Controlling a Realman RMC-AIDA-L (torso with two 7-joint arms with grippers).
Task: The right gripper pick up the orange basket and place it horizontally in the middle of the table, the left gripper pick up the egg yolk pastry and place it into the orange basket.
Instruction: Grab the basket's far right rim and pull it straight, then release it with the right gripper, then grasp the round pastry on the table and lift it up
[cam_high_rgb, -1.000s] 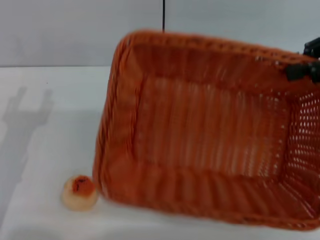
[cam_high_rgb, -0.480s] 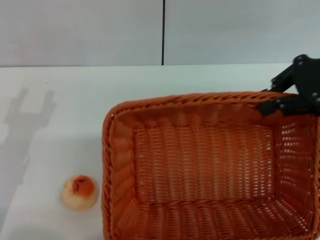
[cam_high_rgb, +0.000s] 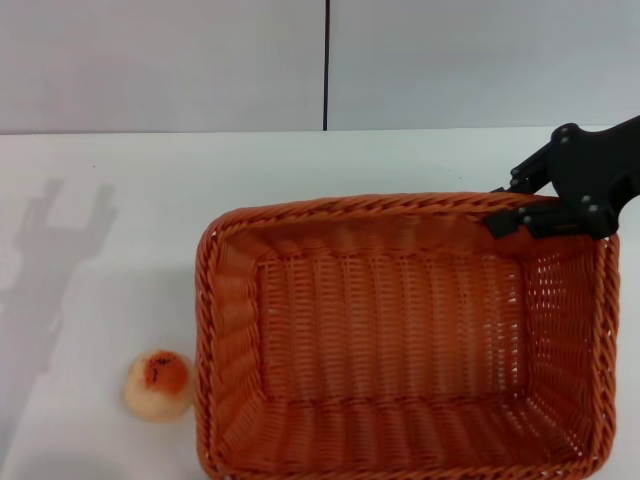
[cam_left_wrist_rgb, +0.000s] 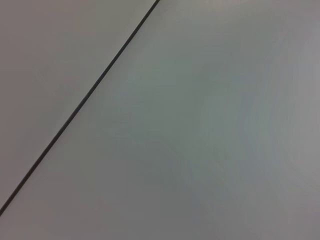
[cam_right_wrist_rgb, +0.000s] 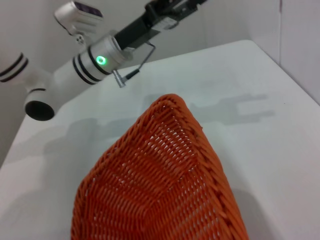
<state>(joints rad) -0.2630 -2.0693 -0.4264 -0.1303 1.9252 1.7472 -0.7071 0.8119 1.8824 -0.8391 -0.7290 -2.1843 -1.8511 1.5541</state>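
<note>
The orange basket (cam_high_rgb: 400, 340) is held lengthwise just above the table (cam_high_rgb: 140, 190), its open side up; its woven corner (cam_right_wrist_rgb: 160, 185) fills the right wrist view. My right gripper (cam_high_rgb: 512, 205) is at the basket's far right corner, shut on the braided rim with one finger inside and one outside. The egg yolk pastry (cam_high_rgb: 158, 385) sits on the table just left of the basket's near left corner, apart from it. My left gripper (cam_right_wrist_rgb: 170, 11) hangs high over the table's left side; its shadow (cam_high_rgb: 60, 215) shows two prongs spread apart, so it is open.
A grey wall with a dark vertical seam (cam_high_rgb: 326, 65) backs the table. The left wrist view shows only that wall and seam (cam_left_wrist_rgb: 80, 107). Bare white tabletop stretches behind and left of the basket.
The basket came down from a raised tilt to just above the table and shifted slightly left. The right gripper moved down and left with it. The pastry stayed put.
</note>
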